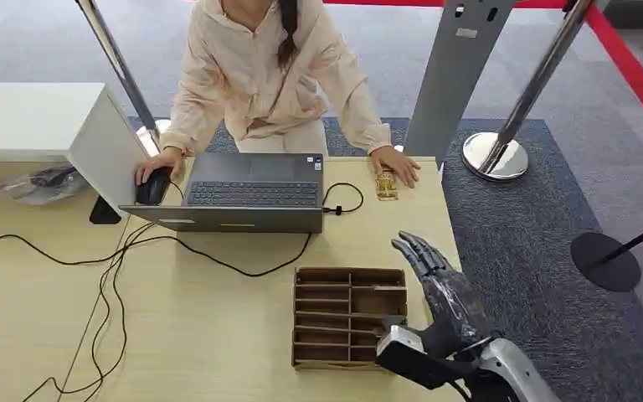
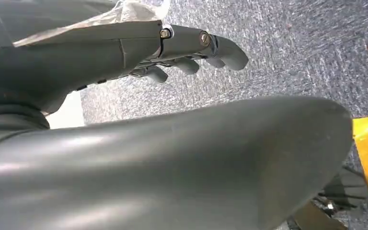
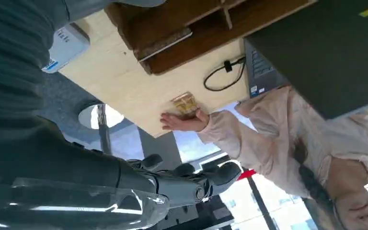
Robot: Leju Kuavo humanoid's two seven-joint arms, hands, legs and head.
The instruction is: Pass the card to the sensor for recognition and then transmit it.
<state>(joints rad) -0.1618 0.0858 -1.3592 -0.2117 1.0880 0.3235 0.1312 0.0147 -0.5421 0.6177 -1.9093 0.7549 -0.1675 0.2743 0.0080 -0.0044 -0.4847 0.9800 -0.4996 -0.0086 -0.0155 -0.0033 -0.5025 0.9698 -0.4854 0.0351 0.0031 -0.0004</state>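
Note:
A small yellowish card lies near the table's far edge, and a person's hand rests at its far end. The same card appears in the right wrist view with the person's fingers touching it. My right hand hovers over the table's right edge, short of the card, fingers stretched out and holding nothing; its fingers are close together. A small white box device sits beside my right wrist by the organizer. My left hand hangs over grey carpet, holding nothing.
A brown compartment organizer sits just left of my right hand. Behind it is an open laptop, with the person's other hand on a mouse. Cables trail over the left of the table. A stanchion base stands beyond the table's right edge.

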